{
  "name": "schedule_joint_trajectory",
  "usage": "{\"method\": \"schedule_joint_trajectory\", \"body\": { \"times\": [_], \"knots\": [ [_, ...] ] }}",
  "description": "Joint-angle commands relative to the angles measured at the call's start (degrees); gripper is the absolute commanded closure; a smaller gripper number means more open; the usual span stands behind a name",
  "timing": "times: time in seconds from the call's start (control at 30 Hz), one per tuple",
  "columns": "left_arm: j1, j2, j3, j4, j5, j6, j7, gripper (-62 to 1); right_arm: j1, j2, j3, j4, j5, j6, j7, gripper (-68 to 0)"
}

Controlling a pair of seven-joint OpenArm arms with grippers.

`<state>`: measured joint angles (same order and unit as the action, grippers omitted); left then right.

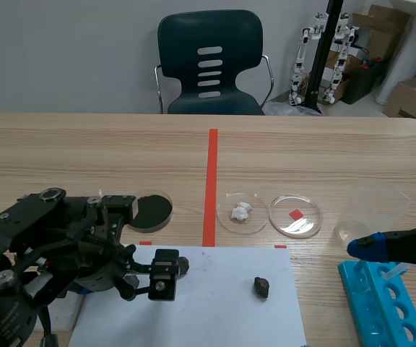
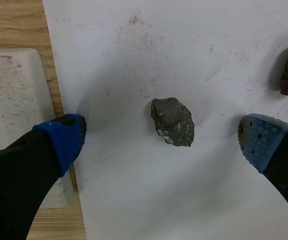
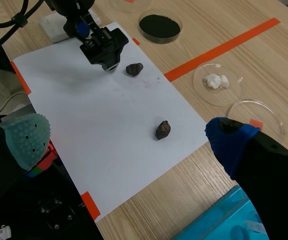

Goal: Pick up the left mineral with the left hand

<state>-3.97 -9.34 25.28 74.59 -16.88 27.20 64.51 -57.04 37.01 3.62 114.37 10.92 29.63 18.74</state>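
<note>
The left mineral (image 2: pixel 172 121), a grey rough stone, lies on the white paper (image 2: pixel 184 200) between the fingers of my left gripper (image 2: pixel 161 141). That gripper is open, with its blue pads (image 2: pixel 64 142) apart on either side of the stone and not touching it. From the scene view the stone (image 1: pixel 183 266) peeks out beside the left gripper (image 1: pixel 169 275). A brown mineral (image 1: pixel 261 287) rests further right on the paper. My right gripper (image 3: pixel 126 140) hangs open and holds nothing, above the table's right side, away from both stones (image 3: pixel 134 69) (image 3: pixel 162 129).
Behind the paper stand a dish of black powder (image 1: pixel 154 208), a dish with white lumps (image 1: pixel 242 212) and a clear dish (image 1: pixel 295 215). A plastic beaker (image 1: pixel 370 210) and a blue tube rack (image 1: pixel 381 303) are at the right. A white block (image 2: pixel 14 115) lies left of the paper.
</note>
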Motion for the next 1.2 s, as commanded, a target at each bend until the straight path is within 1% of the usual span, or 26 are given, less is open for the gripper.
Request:
{"method": "schedule_joint_trajectory", "body": {
  "times": [0.0, 0.07, 0.17, 0.33, 0.5, 0.57, 0.8, 0.9, 1.03, 1.17],
  "knots": [
    [-0.98, 0.13, 0.72, 0.72, 0.24, 0.04, -0.24, -62.3, 0.04, 0.74, 0.07, 0.17, 0.63, 0.00, 0.66, -67.9],
    [-0.98, 0.42, 0.87, 0.72, 0.22, 0.09, -0.46, -62.1, 0.04, 0.74, 0.07, 0.17, 0.63, 0.00, 0.66, -67.9],
    [-0.98, 0.96, 0.85, 0.72, 0.24, 0.09, -0.87, -53.8, 0.04, 0.74, 0.07, 0.17, 0.63, 0.00, 0.66, -67.9],
    [-0.98, 1.07, 0.87, 0.72, 0.22, 0.11, -0.79, -48.5, 0.04, 0.74, 0.07, 0.17, 0.63, 0.00, 0.66, -67.9],
    [-0.98, 1.05, 0.87, 0.68, 0.22, 0.57, -0.83, -41.4, 0.04, 0.74, 0.07, 0.17, 0.63, 0.00, 0.66, -67.9],
    [-0.98, 1.05, 0.87, 0.66, 0.22, 0.57, -0.83, -39.9, 0.04, 0.74, 0.07, 0.17, 0.63, 0.00, 0.66, -67.9],
    [-1.01, 1.07, 0.87, -0.83, 0.66, 0.59, -1.95, -39.7, 0.04, 0.74, 0.07, 0.17, 0.63, 0.00, 0.66, -67.9],
    [-1.03, 1.07, 0.87, -0.87, 0.76, 0.59, -2.16, -38.2, 0.04, 0.74, 0.07, 0.17, 0.63, 0.00, 0.66, -67.9],
    [-1.44, 1.05, 0.87, -0.94, 0.92, 0.59, -2.05, -34.6, 0.04, 0.74, 0.07, 0.17, 0.63, 0.00, 0.66, -67.9],
    [-1.64, 1.05, 0.87, -0.96, 0.90, 0.59, -1.46, -26.8, 0.04, 0.74, 0.07, 0.17, 0.61, 0.00, 0.66, -67.9]
  ]
}}
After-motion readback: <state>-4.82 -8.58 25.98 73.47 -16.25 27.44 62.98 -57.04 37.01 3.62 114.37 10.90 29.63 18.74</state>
